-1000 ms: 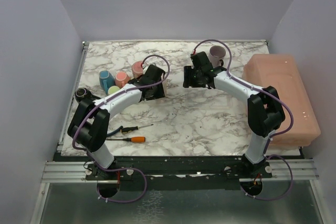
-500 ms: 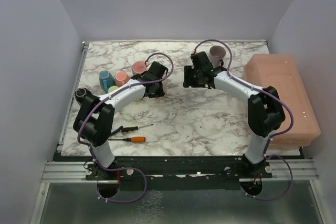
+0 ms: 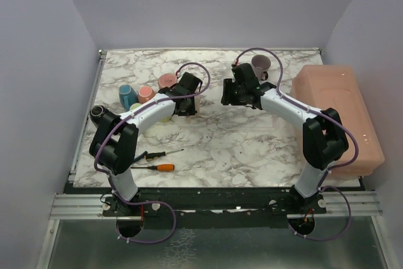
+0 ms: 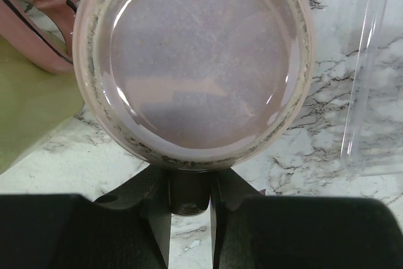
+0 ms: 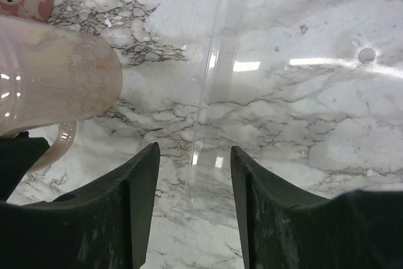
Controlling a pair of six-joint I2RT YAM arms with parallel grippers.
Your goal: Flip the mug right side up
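Pinching with the fingers of the left gripper on the pale pink handle of the mug, clenching it from both sides. Spreading the fingers of the right gripper apart, grasping nothing, hovering over clear plastic on the marble.

Working above the marble table, toward its far middle, pointing the two grippers at each other across a small gap. Leaving the pink bin lying along the table's right side, well apart from both grippers. Looking down through a clear plastic piece lying on the marble just beside the mug, below the right gripper.

Presenting the mug's round base, with its rough unglazed ring, straight to the left wrist camera, and turning its pale pink wall sideways at the left edge of the right wrist view. Not showing whether resting on the marble or lifted off it.

Leaving a maroon mug standing mouth up just behind the right gripper. Crowding a blue mug, a salmon mug and a pumpkin-faced pink mug together left of the left gripper. Leaving a black mug at the table's left edge. Leaving an orange-handled screwdriver and a black screwdriver lying near the front left.
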